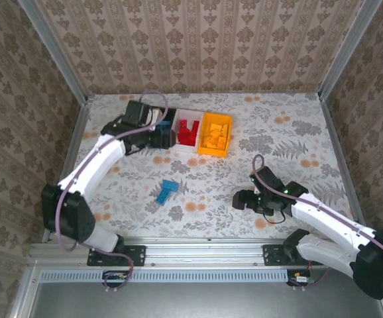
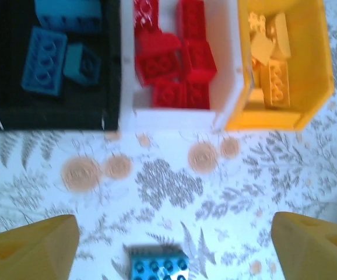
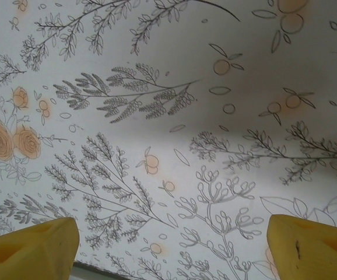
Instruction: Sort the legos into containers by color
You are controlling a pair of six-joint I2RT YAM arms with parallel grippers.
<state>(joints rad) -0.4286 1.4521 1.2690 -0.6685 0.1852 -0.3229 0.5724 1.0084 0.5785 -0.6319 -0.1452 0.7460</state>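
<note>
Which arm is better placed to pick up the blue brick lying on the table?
Left: the left gripper hangs open by the black bin, nearer the blue brick than the right gripper.

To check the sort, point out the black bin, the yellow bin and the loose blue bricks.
black bin (image 2: 52, 116): left wrist view, front wall.
yellow bin (image 2: 264, 119): left wrist view, front wall.
loose blue bricks (image 1: 169, 187): top view, upper brick.

Glossy plastic legos (image 2: 168, 64) sit in smooth plastic containers (image 2: 267, 120) on a matt printed tabletop (image 2: 168, 175).
</note>
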